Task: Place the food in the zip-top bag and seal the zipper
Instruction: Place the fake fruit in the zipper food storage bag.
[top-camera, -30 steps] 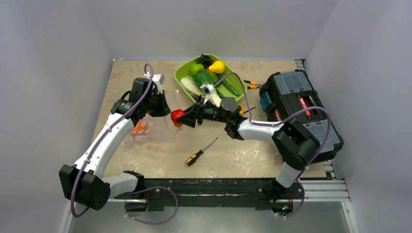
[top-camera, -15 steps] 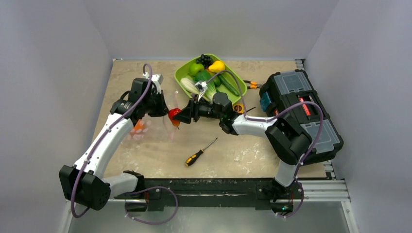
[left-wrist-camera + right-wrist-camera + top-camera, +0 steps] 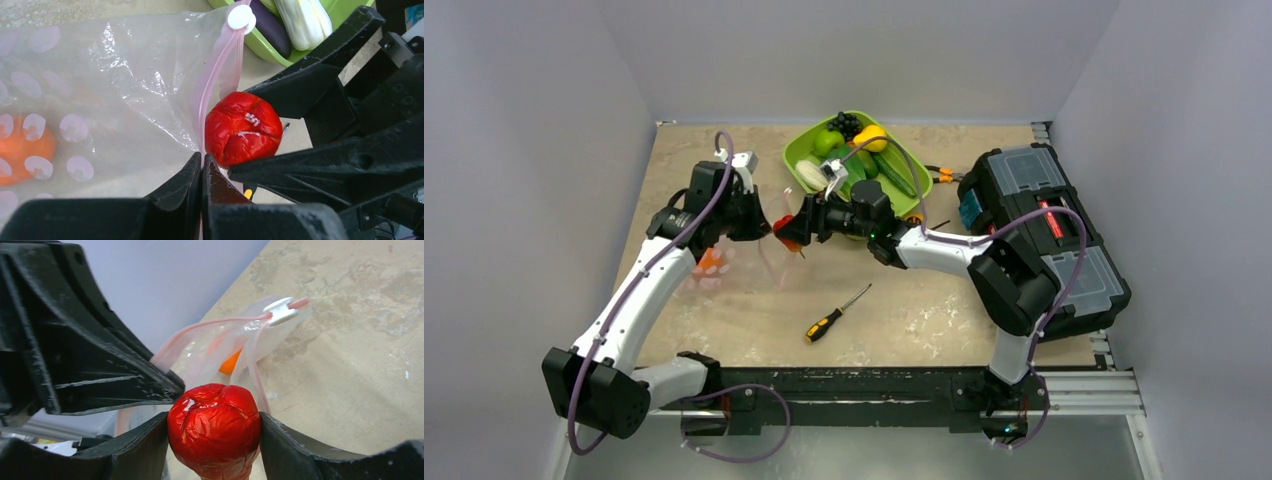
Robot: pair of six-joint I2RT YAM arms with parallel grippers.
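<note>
The clear zip-top bag (image 3: 724,265) lies at the table's left with an orange food piece (image 3: 22,150) inside. Its pinkish zipper (image 3: 212,75) has a white slider (image 3: 241,17). My left gripper (image 3: 202,162) is shut on the zipper edge and holds the mouth up. My right gripper (image 3: 214,435) is partly open around a glossy red food piece (image 3: 215,427), right at the bag's mouth; that piece also shows in the top view (image 3: 786,226) and the left wrist view (image 3: 242,127). More food lies in the lime-green tray (image 3: 802,150): dark grapes (image 3: 844,123), yellow fruit (image 3: 874,135), green apple (image 3: 827,140), cucumber (image 3: 894,175).
A black-and-yellow screwdriver (image 3: 836,313) lies on the table in front of the arms. A black toolbox (image 3: 1039,225) stands at the right. Orange-handled pliers (image 3: 944,174) lie between tray and toolbox. Grey walls enclose the table.
My right gripper has carried the red food piece lower and a little farther back, up to the bag's mouth. My left gripper has kept its hold on the zipper edge.
</note>
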